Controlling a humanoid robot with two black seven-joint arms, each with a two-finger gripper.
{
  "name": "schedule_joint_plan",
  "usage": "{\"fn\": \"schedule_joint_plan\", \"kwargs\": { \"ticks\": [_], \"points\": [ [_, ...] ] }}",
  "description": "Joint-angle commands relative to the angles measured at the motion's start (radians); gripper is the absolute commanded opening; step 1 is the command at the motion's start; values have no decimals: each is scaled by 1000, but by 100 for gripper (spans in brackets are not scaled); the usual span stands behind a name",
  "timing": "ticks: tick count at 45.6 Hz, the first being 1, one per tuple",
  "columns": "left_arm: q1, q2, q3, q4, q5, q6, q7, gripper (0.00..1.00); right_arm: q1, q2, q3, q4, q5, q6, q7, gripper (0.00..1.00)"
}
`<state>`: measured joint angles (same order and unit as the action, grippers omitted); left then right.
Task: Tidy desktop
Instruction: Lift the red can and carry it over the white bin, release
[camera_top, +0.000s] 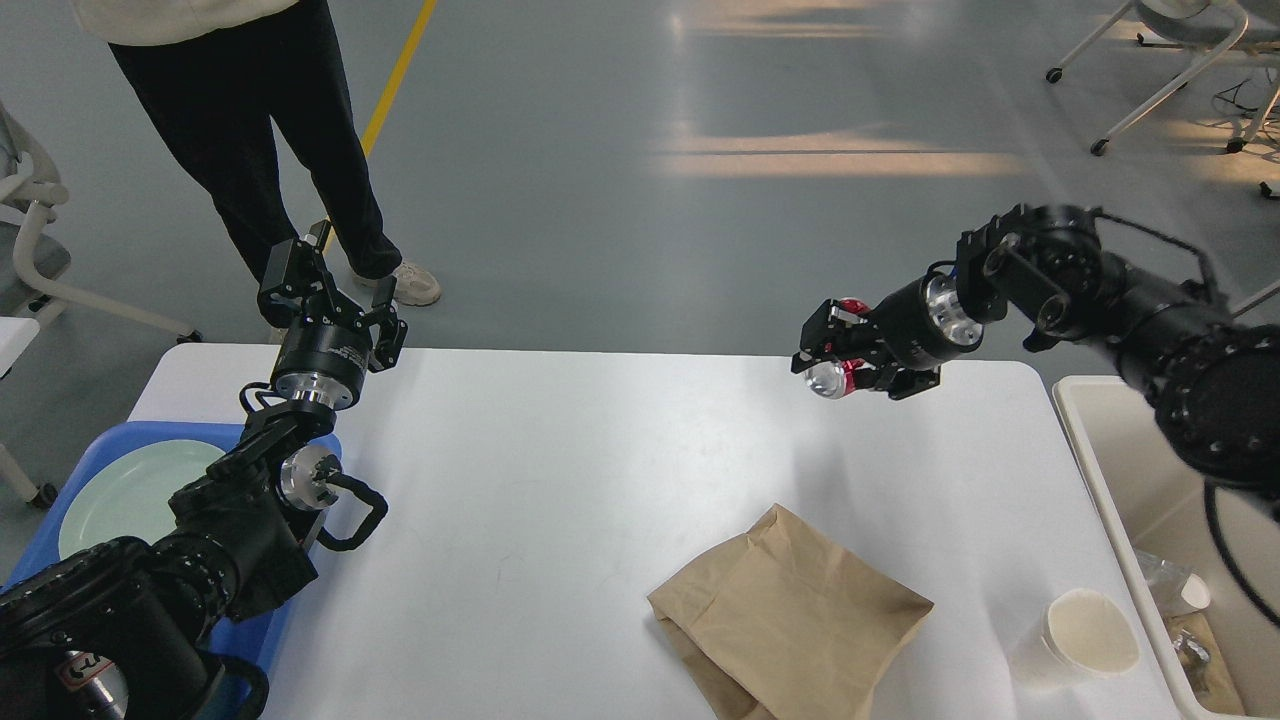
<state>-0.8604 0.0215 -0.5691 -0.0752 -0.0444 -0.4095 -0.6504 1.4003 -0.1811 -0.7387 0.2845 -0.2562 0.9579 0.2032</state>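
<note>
The desktop (560, 470) is a large white tabletop with rounded corners. My right gripper (835, 352) hangs above its far right part, shut on a crumpled red and silver can. A flat brown paper bag (790, 610) lies near the front edge, with a white paper cup (1088, 635) to its right. My left gripper (328, 285) points level over the far left corner, open, with nothing between its fingers.
A blue tray (95, 455) with a pale green plate (130, 490) sits at the left edge under my left arm. A cream bin (1180, 450) holding some litter stands beside the table's right end. A person's legs (270, 150) are behind the far left corner.
</note>
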Motion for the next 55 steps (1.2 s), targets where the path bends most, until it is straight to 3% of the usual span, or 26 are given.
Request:
{"fn": "schedule_joint_plan", "kwargs": {
  "ticks": [1,16,27,36,42,55],
  "points": [
    [0,0,0,0,0,0,0,97,152,-78,-91,90,0,2,7,0],
    [1,0,0,0,0,0,0,97,503,-251,-352,219,0,2,7,0],
    [1,0,0,0,0,0,0,97,494,-380,-565,208,-6,2,1,0],
    [0,0,0,0,0,0,0,97,402,-508,-622,208,-6,-5,-2,0],
    [0,0,0,0,0,0,0,97,274,-567,-611,208,11,-181,-2,0],
    [0,0,0,0,0,0,0,97,-64,-610,-458,206,57,-717,-2,0]
  ]
}}
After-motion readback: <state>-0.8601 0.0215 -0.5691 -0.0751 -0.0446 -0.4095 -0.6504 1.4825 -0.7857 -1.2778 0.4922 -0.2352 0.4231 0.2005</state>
